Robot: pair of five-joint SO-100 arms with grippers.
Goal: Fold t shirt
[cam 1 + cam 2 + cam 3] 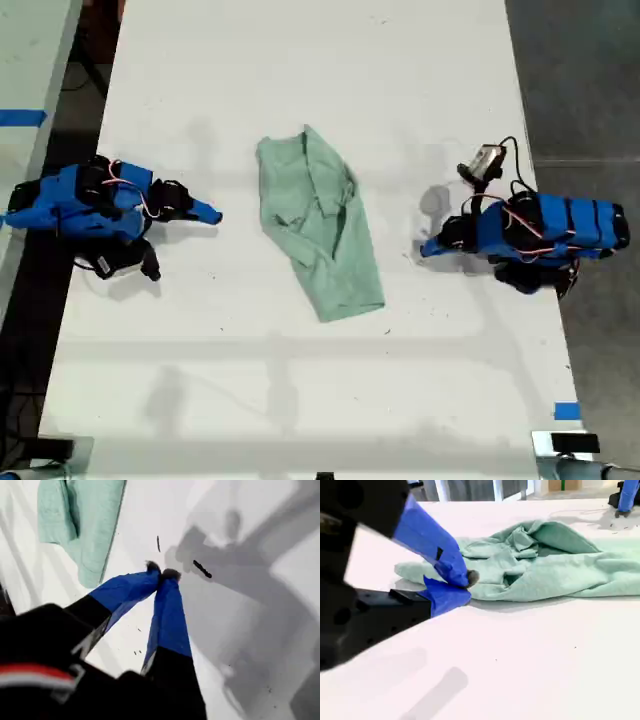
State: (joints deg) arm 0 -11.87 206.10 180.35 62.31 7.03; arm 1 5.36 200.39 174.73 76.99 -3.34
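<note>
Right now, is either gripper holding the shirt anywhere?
No. My first gripper is shut on nothing above bare table, and my second gripper, also shut, sits beside the t shirt, not gripping it.

bright, even overhead light | soft grey shadows on table (300, 60) | wrist views slightly blurred

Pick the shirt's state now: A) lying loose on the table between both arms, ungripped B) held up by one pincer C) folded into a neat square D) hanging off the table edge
A: the t shirt lies crumpled on the table, with my first pincer and my second pincer both shut and off the cloth.
</note>
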